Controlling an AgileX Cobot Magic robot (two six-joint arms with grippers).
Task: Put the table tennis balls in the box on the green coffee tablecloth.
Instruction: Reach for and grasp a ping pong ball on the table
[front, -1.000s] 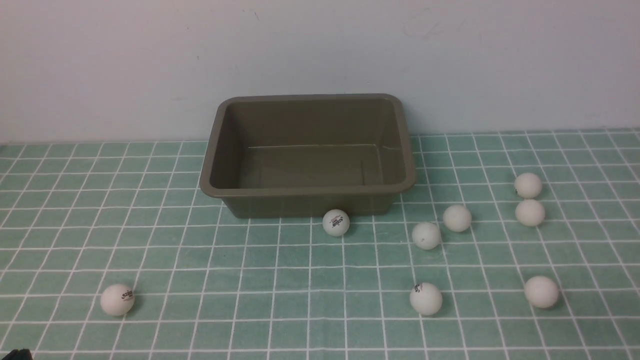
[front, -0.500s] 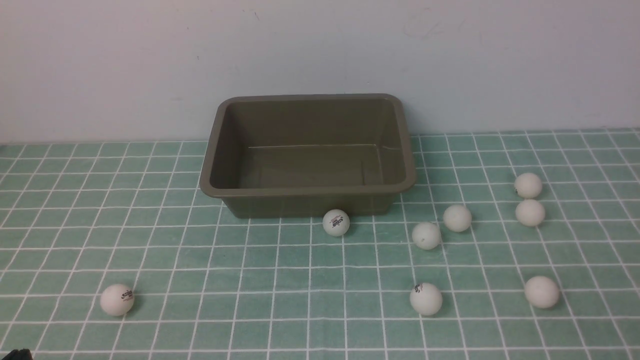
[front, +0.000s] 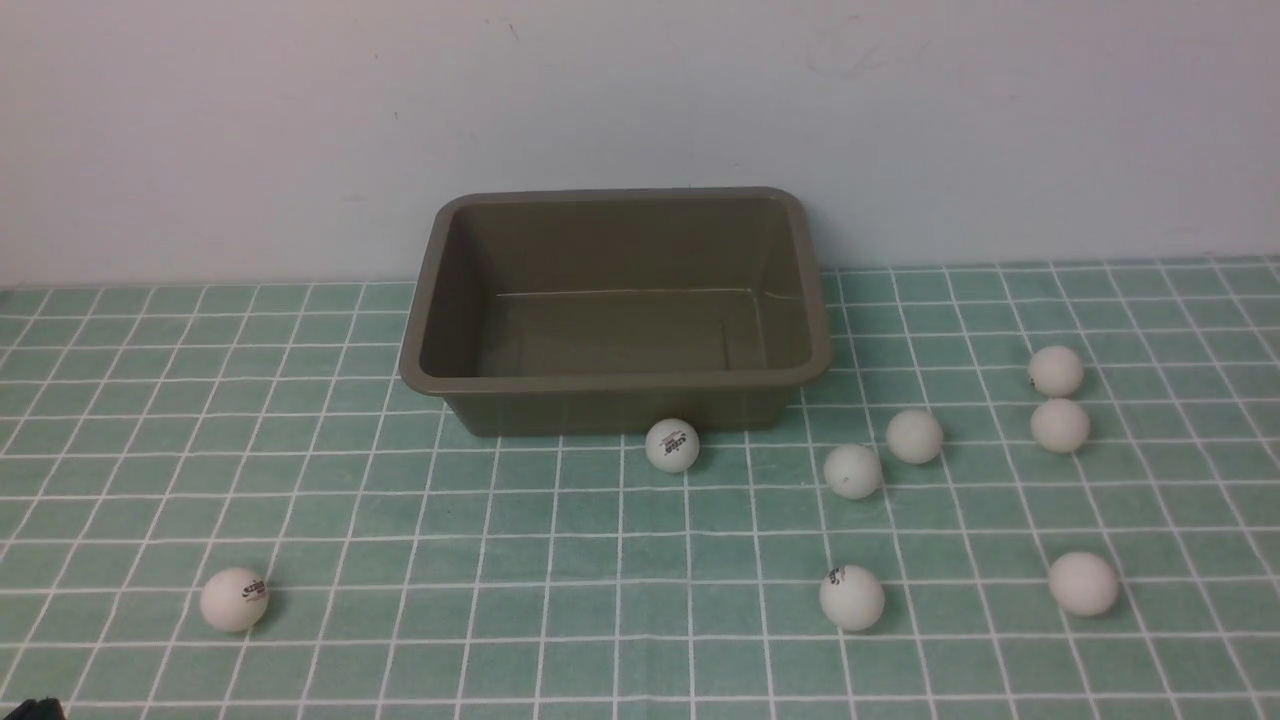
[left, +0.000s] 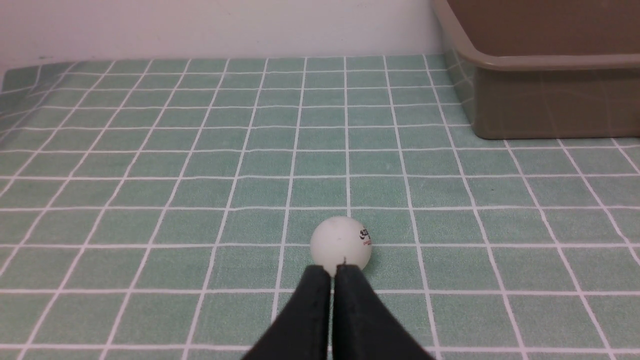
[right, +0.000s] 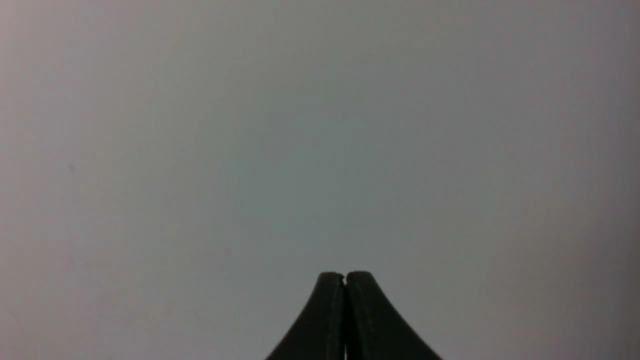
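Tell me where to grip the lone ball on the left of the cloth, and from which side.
Pinch the ball across its widest middle, coming straight down from above. It is round, so any opposite sides work, and nothing stands beside it on the cloth. The left gripper, shut now, must open first.

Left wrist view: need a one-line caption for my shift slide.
Shut left gripper pointing at a lone logo-printed white ball on the green grid cloth, brown box beyond.

Soft even light, faint shadows, slight blur
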